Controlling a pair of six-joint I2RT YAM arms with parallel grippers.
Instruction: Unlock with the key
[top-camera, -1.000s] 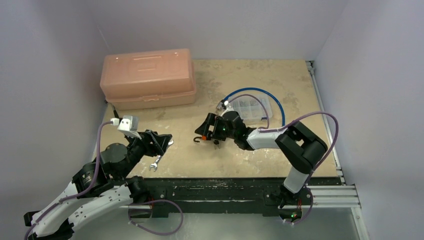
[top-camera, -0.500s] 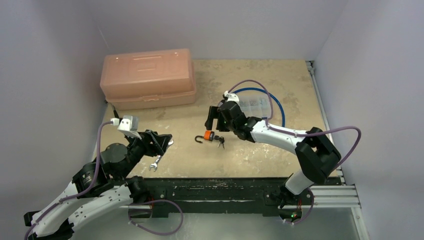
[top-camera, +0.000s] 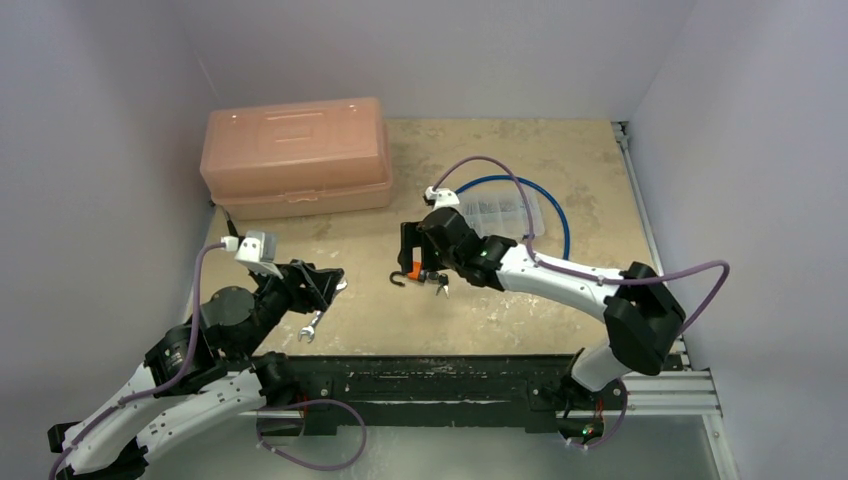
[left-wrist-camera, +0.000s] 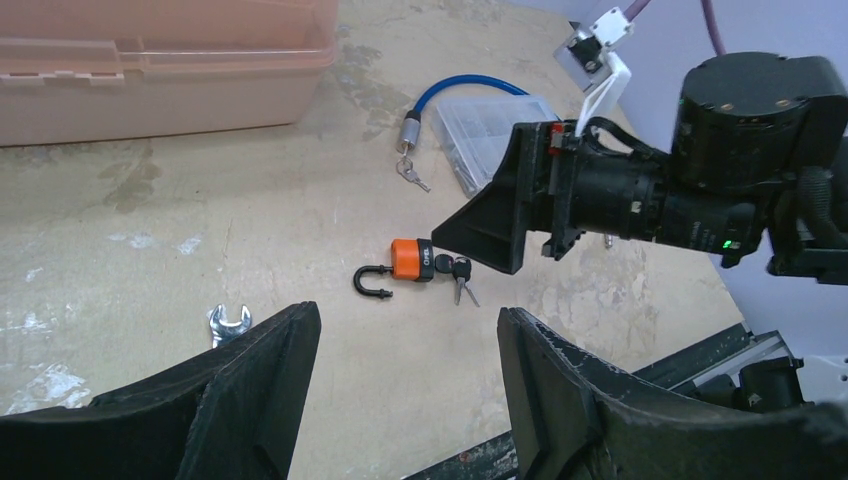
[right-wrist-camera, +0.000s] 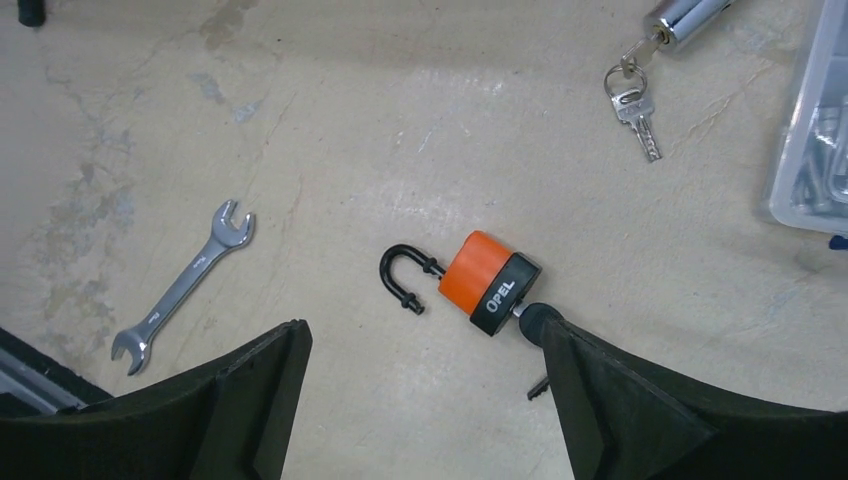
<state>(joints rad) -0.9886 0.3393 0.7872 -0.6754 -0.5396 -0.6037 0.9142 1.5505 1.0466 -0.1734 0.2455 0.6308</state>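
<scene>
An orange and black padlock (right-wrist-camera: 487, 282) lies on the table with its black shackle (right-wrist-camera: 403, 278) swung open. A black-headed key (right-wrist-camera: 533, 318) sits in its keyhole, with spare keys hanging from it. The padlock also shows in the left wrist view (left-wrist-camera: 410, 262) and in the top view (top-camera: 413, 273). My right gripper (right-wrist-camera: 425, 345) hovers above it, open and empty; in the top view the right gripper (top-camera: 418, 250) is just behind the padlock. My left gripper (left-wrist-camera: 405, 350) is open and empty, well short of the padlock, at the left in the top view (top-camera: 322, 284).
A small wrench (top-camera: 310, 326) lies by the left gripper. A pink toolbox (top-camera: 295, 155) stands at the back left. A blue cable lock (top-camera: 520, 185) with its own keys (right-wrist-camera: 637, 100) and a clear plastic box (top-camera: 505, 212) lie behind the right arm.
My right gripper has risen and turned, staying open over the padlock. The padlock stays on the table, shackle open. The left arm has not moved.
</scene>
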